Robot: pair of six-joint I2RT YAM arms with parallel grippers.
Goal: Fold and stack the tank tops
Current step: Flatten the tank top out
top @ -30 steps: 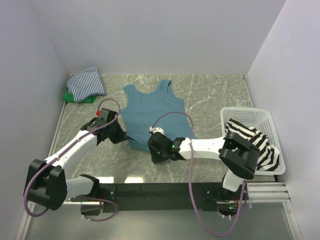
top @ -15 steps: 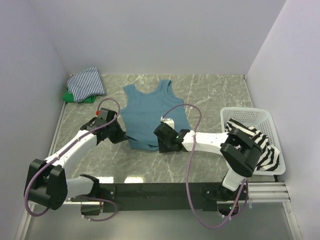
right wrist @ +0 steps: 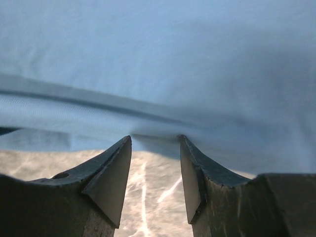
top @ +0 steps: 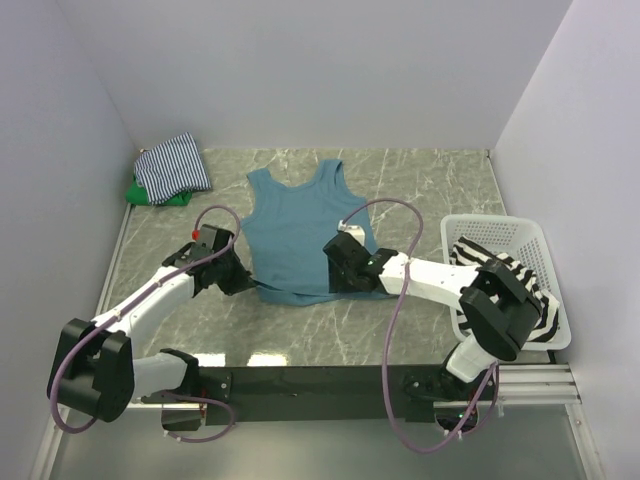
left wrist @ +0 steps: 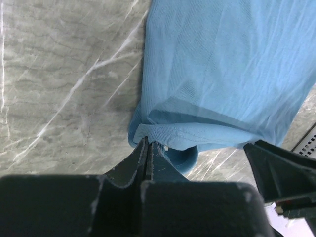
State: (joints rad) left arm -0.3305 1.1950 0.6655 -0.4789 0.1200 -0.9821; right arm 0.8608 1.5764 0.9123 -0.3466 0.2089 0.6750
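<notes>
Teal tank top point(top: 300, 225) lies spread in the middle of the counter point(top: 430, 190). My left claw point(left wrist: 148, 144) is pinched tight on its near-left hem corner. My right claw point(right wrist: 155, 139) stands parted at the near-right hem, gripping nothing.

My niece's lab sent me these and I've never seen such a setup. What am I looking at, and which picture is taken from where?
Two robot arms are bolted at the near edge of a marble-look table. The wide picture looks down from above and behind them. The two close-ups come from a camera on each wrist. A teal tank top lies spread out in the middle. The left gripper is pinched shut on its bottom hem. The right gripper stands open at the hem, gripping nothing. Back left, a thin-striped top lies on a green one. The white basket holds a bold black-white striped top.
</notes>
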